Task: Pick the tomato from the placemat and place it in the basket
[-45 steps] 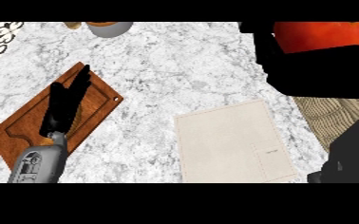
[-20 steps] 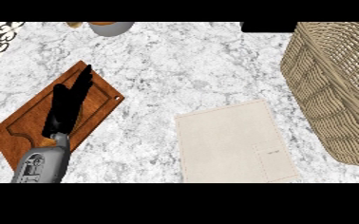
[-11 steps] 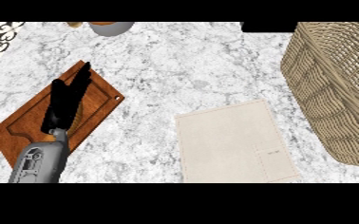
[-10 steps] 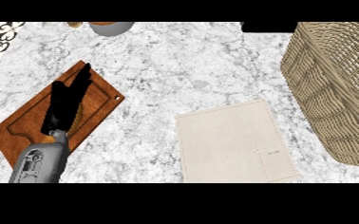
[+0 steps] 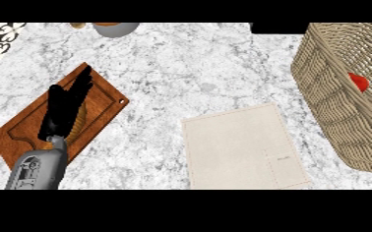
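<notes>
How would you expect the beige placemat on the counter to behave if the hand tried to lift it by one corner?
The placemat lies thin and flat on the marble counter, with stitched edges like cloth, so it would probably droop rather than stay stiff. It looks light. With nothing resting on it, a push would likely slide or wrinkle it.
</notes>
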Tool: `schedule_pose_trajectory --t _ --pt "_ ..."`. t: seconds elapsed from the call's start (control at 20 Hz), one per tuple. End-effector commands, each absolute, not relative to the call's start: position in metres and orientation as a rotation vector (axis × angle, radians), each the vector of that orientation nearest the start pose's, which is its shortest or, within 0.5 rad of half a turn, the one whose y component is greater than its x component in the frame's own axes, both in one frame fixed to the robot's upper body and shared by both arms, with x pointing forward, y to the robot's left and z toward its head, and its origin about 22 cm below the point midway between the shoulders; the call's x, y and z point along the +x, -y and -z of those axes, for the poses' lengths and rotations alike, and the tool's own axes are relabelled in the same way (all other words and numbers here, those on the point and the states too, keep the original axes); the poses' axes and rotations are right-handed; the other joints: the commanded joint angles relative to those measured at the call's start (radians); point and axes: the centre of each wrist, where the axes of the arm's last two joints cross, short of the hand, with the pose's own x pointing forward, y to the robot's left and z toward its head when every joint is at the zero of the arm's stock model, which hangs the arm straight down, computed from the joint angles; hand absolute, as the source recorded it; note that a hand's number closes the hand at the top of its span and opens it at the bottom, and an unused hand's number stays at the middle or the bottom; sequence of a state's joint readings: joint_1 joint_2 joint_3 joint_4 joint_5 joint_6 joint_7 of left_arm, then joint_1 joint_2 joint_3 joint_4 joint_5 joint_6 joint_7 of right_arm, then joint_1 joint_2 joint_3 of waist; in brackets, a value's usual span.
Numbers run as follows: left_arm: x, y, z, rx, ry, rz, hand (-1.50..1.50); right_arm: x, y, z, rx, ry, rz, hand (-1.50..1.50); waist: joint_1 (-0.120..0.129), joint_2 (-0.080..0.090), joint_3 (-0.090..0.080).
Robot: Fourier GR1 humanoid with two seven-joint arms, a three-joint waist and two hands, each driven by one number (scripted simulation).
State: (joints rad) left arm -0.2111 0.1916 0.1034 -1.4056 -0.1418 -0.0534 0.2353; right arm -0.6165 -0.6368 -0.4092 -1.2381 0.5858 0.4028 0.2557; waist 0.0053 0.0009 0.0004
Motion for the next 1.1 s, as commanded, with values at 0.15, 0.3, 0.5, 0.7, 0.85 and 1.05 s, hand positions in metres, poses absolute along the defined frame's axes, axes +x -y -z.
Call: schedule_pose_trajectory --t 0.15,0.3,0.5,0.7,0.85,1.05 --pt "0.292 -0.272 -0.025 0.262 1.349 0.221 0.00 0.336 0.427 -0.222 -0.953 1.459 -0.304 -1.50 -0.002 0.000 0.000" --pt "0.298 -0.275 -0.029 0.262 1.340 0.209 0.00 0.325 0.444 -0.237 -1.031 1.507 -0.174 -1.50 -0.004 0.000 0.000" --pt "0.288 -0.276 -0.016 0.276 1.344 0.208 0.00 0.307 0.469 -0.240 -1.057 1.463 -0.018 -1.50 -0.009 -0.003 0.000" --pt "0.295 -0.292 -0.026 0.283 1.366 0.190 0.00 0.266 0.525 -0.237 -1.021 1.439 0.122 -1.50 -0.019 -0.002 0.000" --pt "0.286 -0.297 -0.029 0.275 1.348 0.200 0.00 0.225 0.565 -0.240 -1.019 1.395 0.119 -1.50 -0.019 -0.004 0.001" --pt "0.304 -0.269 -0.034 0.286 1.357 0.183 0.00 0.188 0.597 -0.243 -1.005 1.436 0.133 -1.50 -0.024 -0.002 0.001"
